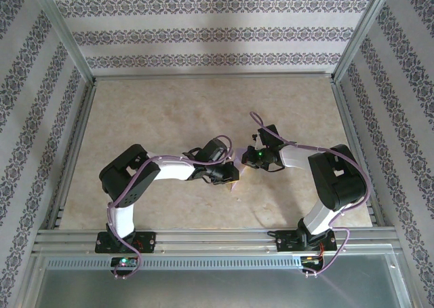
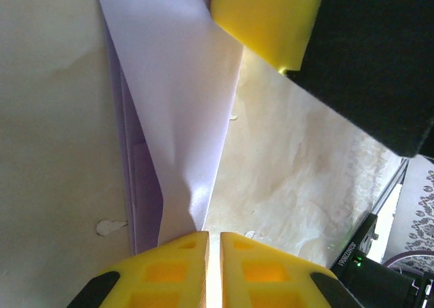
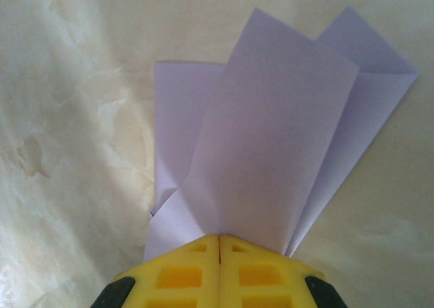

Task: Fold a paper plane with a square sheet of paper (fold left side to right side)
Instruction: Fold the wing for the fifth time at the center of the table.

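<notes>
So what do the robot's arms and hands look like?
The left arm and right arm are chunky black and white, with purple cables looping along them. The left hand and right hand have bright yellow blocky fingers with square hollows. A green light glows by the right wrist.

Robot lab cell: aluminium frame (image 1: pixel 68 38), wallpapered panels (image 1: pixel 217 30), marble-look tabletop (image 1: pixel 169 104).

Mid-table is crowded: left gripper (image 2: pixel 213 243) and right gripper (image 3: pixel 218 243) sit nearly nose to nose, both arms bent in over the folded lavender paper (image 3: pixel 271 138), with a tight gap between them. The far half of the table (image 1: pixel 203 104) and both side strips are open for passing. Patterned walls (image 1: pixel 203 30) and metal frame posts (image 1: pixel 66 35) box in three sides.
</notes>
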